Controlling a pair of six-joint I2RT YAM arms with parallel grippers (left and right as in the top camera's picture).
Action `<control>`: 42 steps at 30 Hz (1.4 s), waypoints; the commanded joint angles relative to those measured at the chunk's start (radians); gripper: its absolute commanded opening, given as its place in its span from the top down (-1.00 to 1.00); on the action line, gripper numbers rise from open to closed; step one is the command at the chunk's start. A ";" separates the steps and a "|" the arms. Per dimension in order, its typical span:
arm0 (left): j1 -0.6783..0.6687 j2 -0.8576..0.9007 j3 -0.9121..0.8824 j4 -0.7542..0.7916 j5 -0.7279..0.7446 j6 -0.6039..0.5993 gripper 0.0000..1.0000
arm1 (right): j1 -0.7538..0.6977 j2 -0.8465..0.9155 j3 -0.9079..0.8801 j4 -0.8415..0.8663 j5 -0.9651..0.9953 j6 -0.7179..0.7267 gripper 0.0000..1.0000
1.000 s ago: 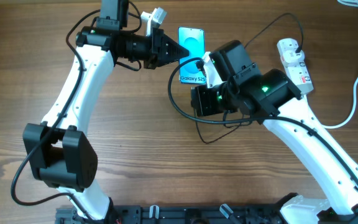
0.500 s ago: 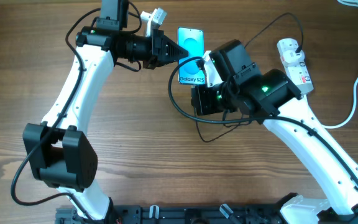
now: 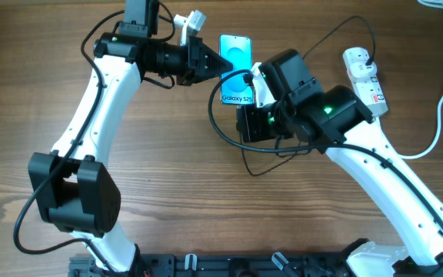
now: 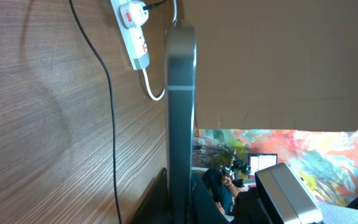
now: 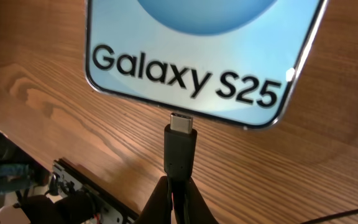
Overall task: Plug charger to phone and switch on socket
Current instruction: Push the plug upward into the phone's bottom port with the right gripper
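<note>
Left gripper (image 3: 220, 68): fingers are pressed together on the phone's long left edge. I read this as a brace, so the handset doesn't skid when the plug pushes against it.
Phone (image 3: 235, 54): at the back centre of the table (image 3: 206, 223), between the two arms. The turquoise screen faces up and the white Galaxy band points toward the right arm, so the port end is offered straight to the plug. The left wrist view sees it edge-on, a grey slab running down between the fingers.
Right gripper (image 5: 178, 190): pinching the charger (image 5: 180, 146) by the plug's black body, low down. That leaves the metal tip free and in line with the phone's bottom edge.
Plug tip: right at the port, just under the lettering. It is touching or barely in; the view is too tight to tell whether it is seated.
Cable: it hangs in a slack loop below the right wrist, then runs back toward the strip, so there is no tug on the plug.
Socket (image 3: 364, 77): far right, well apart from both grippers, with a black lead plugged in at its top end. The switch looks like a job for later.
</note>
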 commanded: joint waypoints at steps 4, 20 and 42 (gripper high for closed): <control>-0.003 -0.002 0.004 0.028 0.062 0.002 0.92 | 0.003 -0.010 0.023 -0.013 -0.001 0.016 0.92; -0.003 -0.002 0.004 0.027 0.084 0.006 0.92 | 0.003 -0.010 0.023 0.015 -0.002 0.019 0.91; -0.033 -0.002 0.004 0.014 0.023 0.009 0.92 | 0.003 -0.010 0.023 0.015 0.011 0.014 0.91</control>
